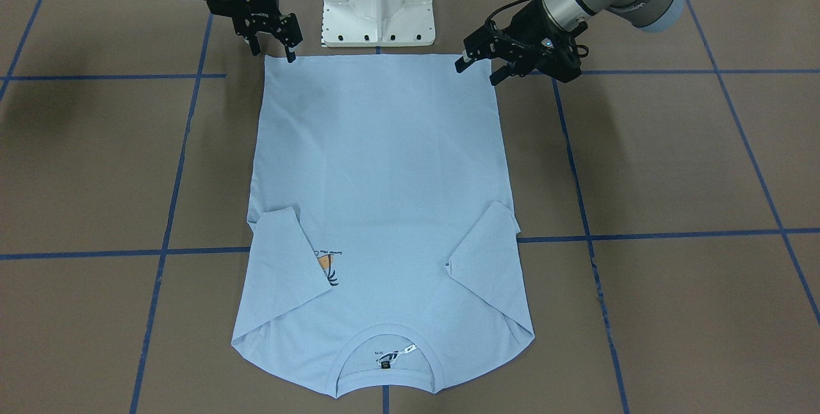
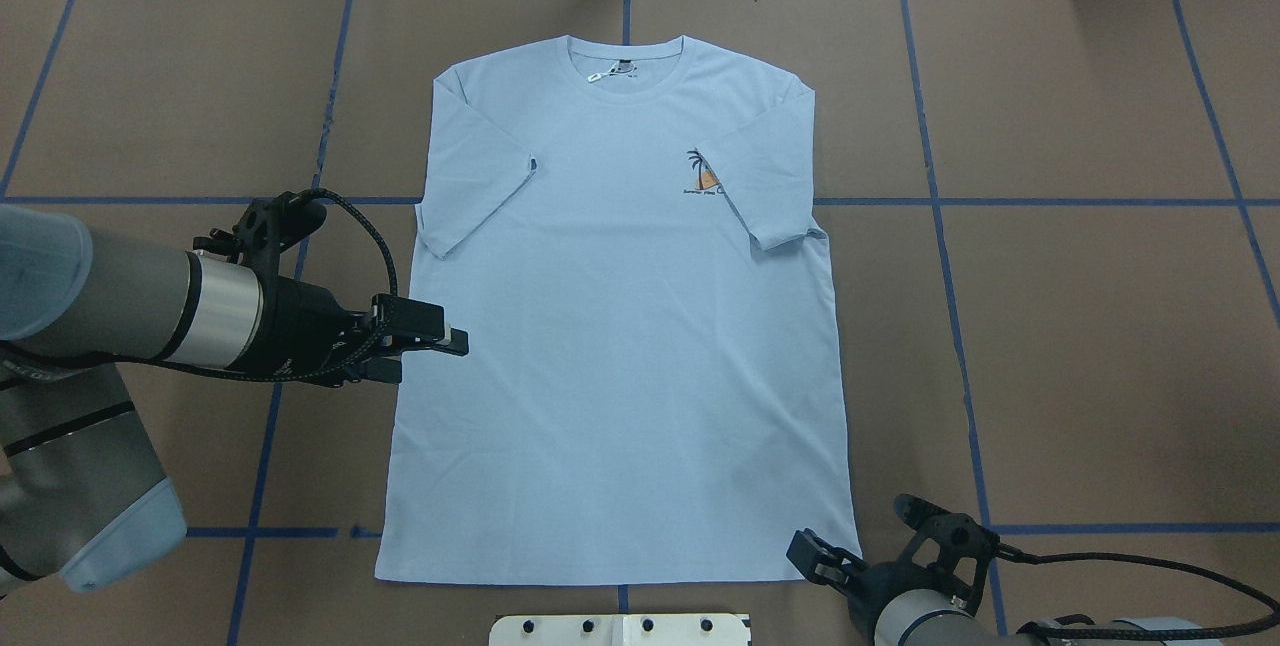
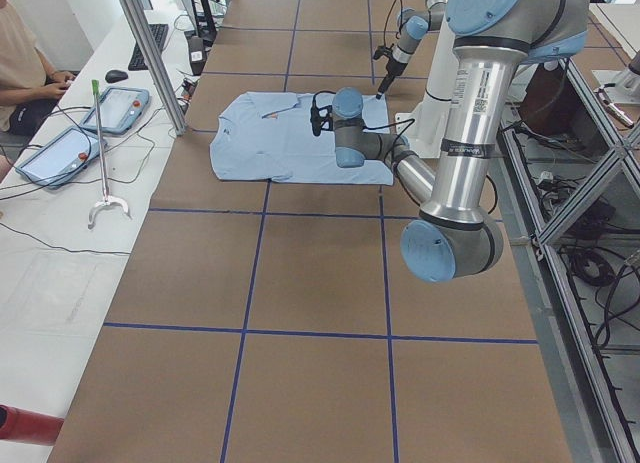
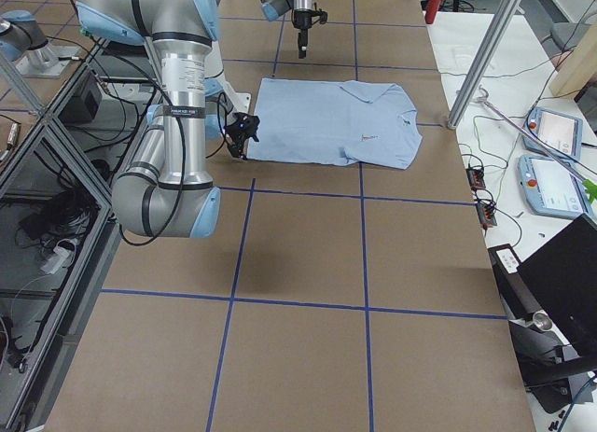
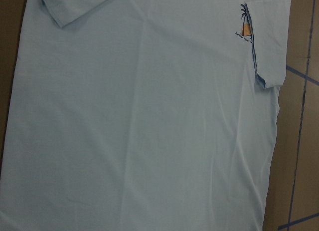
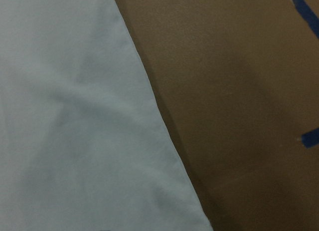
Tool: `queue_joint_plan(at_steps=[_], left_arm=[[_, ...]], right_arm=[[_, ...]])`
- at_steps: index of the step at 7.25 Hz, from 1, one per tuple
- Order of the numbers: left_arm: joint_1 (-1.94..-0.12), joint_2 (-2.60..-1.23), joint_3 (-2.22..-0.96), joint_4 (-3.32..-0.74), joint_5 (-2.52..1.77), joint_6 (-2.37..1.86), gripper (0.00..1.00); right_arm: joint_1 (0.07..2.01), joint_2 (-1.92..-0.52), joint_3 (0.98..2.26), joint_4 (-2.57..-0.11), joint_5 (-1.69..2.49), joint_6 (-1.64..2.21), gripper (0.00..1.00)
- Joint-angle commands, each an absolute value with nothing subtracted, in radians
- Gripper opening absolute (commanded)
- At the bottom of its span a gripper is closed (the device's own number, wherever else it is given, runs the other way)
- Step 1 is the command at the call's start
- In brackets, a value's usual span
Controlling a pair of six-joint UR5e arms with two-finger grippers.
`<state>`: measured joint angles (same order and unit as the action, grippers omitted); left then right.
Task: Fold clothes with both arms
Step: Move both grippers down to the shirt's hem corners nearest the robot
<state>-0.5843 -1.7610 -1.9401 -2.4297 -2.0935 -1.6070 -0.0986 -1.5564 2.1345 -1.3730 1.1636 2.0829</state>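
The light blue T-shirt (image 1: 384, 164) lies flat and face up on the brown table (image 2: 1050, 326), collar (image 2: 625, 61) away from me, hem toward my base. Both sleeves are folded inward; the right one partly covers the palm print (image 2: 703, 176). My left gripper (image 1: 478, 71) is open and empty, raised above the shirt's left side (image 2: 455, 344); its wrist view shows a wide stretch of the shirt (image 5: 139, 116). My right gripper (image 1: 272, 49) is open and empty, low beside the right hem corner (image 2: 815, 556); its wrist view shows the shirt's edge (image 6: 60, 116) close up.
The white pedestal base (image 1: 378, 4) stands just behind the hem. Blue tape lines (image 2: 1000, 198) cross the table. A side bench with tablets (image 3: 115, 108) and a seated person (image 3: 25, 73) lies beyond the collar end.
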Motion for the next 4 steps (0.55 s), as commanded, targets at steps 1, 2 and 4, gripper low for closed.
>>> queue_joint_plan(at_steps=[1, 2, 4], left_arm=[[-0.583, -1.763, -1.942, -2.430, -2.092, -1.608, 1.00], [-0.583, -1.763, -1.942, -2.430, -2.092, -1.608, 1.00], [-0.583, -1.760, -1.948, -2.430, -2.092, -1.608, 1.00]], right_arm=[[-0.113, -1.568, 2.135, -1.374, 1.164, 2.112, 0.84], [-0.114, -1.568, 2.135, -1.374, 1.166, 2.115, 0.68], [-0.114, -1.572, 2.134, -1.374, 1.163, 2.118, 0.38]])
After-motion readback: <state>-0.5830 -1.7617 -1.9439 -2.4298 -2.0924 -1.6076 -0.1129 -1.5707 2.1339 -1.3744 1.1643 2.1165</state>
